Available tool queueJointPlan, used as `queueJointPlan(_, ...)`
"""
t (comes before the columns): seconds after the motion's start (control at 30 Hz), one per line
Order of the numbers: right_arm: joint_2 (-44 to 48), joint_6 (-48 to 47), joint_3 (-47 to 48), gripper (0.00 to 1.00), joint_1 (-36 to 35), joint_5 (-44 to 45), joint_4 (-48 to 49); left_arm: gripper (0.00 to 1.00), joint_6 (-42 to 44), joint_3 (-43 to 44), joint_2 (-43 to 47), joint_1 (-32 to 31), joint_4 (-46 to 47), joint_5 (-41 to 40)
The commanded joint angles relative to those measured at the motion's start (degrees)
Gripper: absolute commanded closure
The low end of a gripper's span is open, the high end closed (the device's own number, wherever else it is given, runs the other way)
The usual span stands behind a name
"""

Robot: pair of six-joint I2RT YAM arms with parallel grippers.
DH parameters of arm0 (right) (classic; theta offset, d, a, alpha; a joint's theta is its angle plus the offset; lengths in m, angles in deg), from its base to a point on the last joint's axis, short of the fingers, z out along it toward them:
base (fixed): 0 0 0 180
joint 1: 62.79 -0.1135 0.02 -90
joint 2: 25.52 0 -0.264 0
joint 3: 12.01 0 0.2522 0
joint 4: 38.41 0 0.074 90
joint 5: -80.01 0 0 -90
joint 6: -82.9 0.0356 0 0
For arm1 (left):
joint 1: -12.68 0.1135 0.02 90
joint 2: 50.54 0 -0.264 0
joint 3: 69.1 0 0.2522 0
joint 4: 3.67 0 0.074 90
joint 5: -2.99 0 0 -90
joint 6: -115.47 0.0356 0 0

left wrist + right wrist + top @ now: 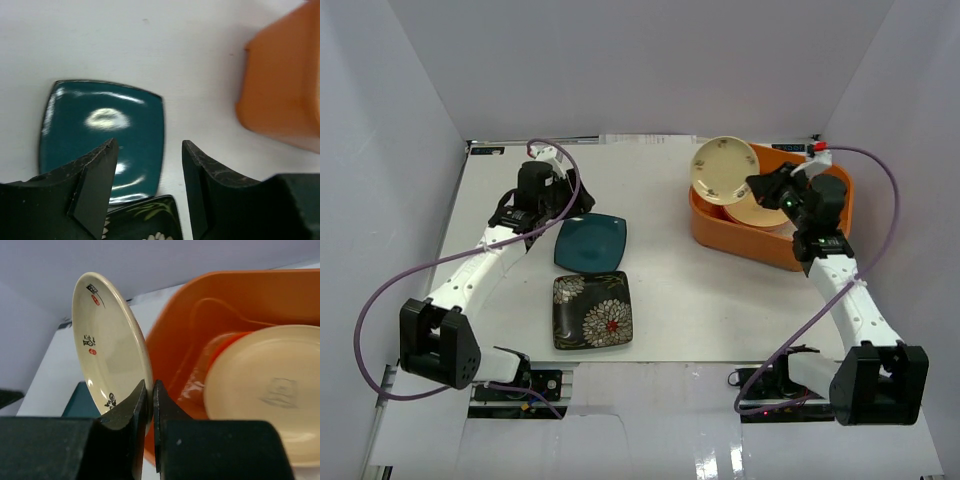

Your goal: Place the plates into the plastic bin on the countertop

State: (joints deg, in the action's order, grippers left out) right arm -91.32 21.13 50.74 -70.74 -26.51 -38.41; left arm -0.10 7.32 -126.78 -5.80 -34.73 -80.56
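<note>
The orange plastic bin [824, 236] stands at the right of the white countertop [670, 300], with a small tan plate [760, 212] inside on top of an orange-red one [220, 347]. My right gripper [763, 190] is shut on the rim of a cream plate [724, 167], held tilted over the bin's left end; it also shows edge-on in the right wrist view [107, 342]. A square dark teal plate [591, 241] and a square black floral plate [592, 309] lie mid-table. My left gripper [148, 150] is open above the teal plate's [100, 135] far edge.
White walls enclose the countertop on three sides. Purple cables loop from both arms. The bin's corner [282, 85] shows to the right of the left gripper. Bare countertop lies between the square plates and the bin.
</note>
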Motion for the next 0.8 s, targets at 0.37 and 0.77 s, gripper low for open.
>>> queueJointPlan(0.37,-2.8,-3.8,-7.6,0.92,19.7,7.4,-2.6,0.3,3.5,-4.6,-14.1,10.8,-3.5,-10.0)
queueJointPlan(0.77,1.6,-4.8,-8.7,0.25,20.3,3.4,-2.9,0.37,3.5,-3.1,-24.7,13.6,-4.9,1.9)
